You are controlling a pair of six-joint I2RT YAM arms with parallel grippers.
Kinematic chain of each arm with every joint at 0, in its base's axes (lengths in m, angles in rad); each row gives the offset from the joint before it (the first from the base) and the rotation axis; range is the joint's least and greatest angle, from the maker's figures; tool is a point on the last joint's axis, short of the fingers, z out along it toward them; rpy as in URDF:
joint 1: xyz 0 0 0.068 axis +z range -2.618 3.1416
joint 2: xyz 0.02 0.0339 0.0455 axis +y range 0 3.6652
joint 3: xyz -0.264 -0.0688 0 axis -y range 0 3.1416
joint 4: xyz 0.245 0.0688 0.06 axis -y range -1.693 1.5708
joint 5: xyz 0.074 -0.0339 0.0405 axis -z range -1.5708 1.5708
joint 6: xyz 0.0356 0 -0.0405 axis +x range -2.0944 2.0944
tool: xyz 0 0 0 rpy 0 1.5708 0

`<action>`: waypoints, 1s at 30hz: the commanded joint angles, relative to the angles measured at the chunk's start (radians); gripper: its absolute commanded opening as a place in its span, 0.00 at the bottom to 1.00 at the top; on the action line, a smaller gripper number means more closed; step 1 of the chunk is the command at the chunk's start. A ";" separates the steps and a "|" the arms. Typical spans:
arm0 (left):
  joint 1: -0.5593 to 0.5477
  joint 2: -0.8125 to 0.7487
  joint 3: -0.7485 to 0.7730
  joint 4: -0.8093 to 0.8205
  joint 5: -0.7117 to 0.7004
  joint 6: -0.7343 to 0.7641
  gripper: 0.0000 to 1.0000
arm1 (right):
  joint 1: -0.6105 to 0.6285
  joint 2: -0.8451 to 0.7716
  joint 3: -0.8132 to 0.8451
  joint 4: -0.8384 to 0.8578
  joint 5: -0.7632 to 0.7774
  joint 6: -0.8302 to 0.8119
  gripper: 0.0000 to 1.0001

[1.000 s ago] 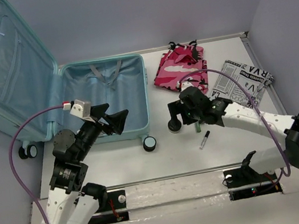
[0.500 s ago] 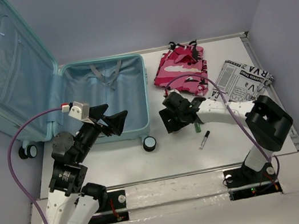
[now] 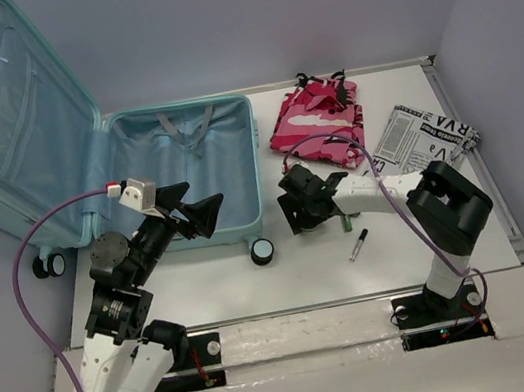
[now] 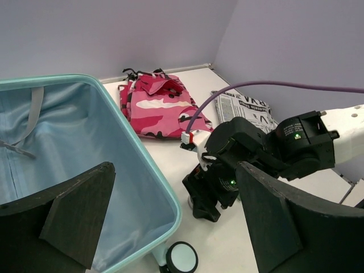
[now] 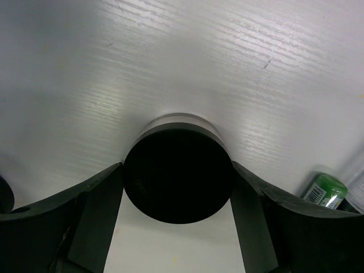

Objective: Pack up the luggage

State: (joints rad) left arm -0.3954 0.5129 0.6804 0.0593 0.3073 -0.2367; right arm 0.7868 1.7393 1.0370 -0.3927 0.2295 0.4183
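Two arms, top view first. Open suitcase point(image 3: 187, 174) at left centre, flat half lining-up on the table point(image 3: 404, 252), lid propped toward upper left corner. Long axis running bottom to top of frame, wheel point(image 3: 263, 251) at bottom end, so top end toward far wall. Wide-spread left gripper point(image 3: 199, 205) hovering over near rim of flat half, holding nothing. Low right gripper point(image 3: 297, 212) on table just right of suitcase, mid-frame. Pink camo clothes point(image 3: 317, 117) and newsprint bag point(image 3: 426, 136) at upper right, pen point(image 3: 358, 244) lower right of that gripper; none packed yet.

Left wrist view: own fingers wide apart at both lower corners, suitcase rim point(image 4: 149, 165) lower left, right gripper point(image 4: 206, 199) centre, down at table.

Right wrist view: black round jar point(image 5: 177, 173) filling centre, one finger on each side, at or nearly at its edge; cannot tell if clamped yet. Green tube point(image 5: 325, 190) lower right.

Judged early: first pick in hand. Next: firm squeeze on jar, lift, carry left over rim, release into flat half.
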 commanded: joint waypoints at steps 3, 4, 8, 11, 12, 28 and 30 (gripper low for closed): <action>0.006 -0.010 -0.005 0.045 0.026 0.004 0.99 | 0.006 0.032 0.037 0.077 0.034 0.011 0.66; 0.007 -0.008 -0.004 0.045 0.026 0.004 0.99 | 0.006 0.028 0.035 0.078 0.043 0.010 0.64; 0.006 -0.002 -0.007 0.047 0.029 0.002 0.99 | 0.006 -0.026 0.026 0.094 0.102 -0.010 0.50; 0.006 -0.001 -0.005 0.047 0.029 0.000 0.99 | 0.006 -0.095 0.026 0.091 0.110 -0.024 0.41; 0.006 0.001 -0.005 0.048 0.029 0.000 0.99 | 0.006 -0.116 0.024 0.086 0.108 -0.027 0.40; 0.012 -0.013 0.004 0.027 -0.103 -0.019 0.99 | 0.075 -0.092 0.501 0.021 -0.041 -0.187 0.40; 0.015 -0.017 0.010 0.002 -0.155 -0.023 0.99 | 0.089 0.007 0.620 0.025 -0.061 -0.200 0.40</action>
State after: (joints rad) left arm -0.3927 0.5163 0.6804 0.0582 0.2615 -0.2451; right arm 0.8352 1.5948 1.4643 -0.4057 0.2394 0.2790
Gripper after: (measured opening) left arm 0.990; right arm 0.698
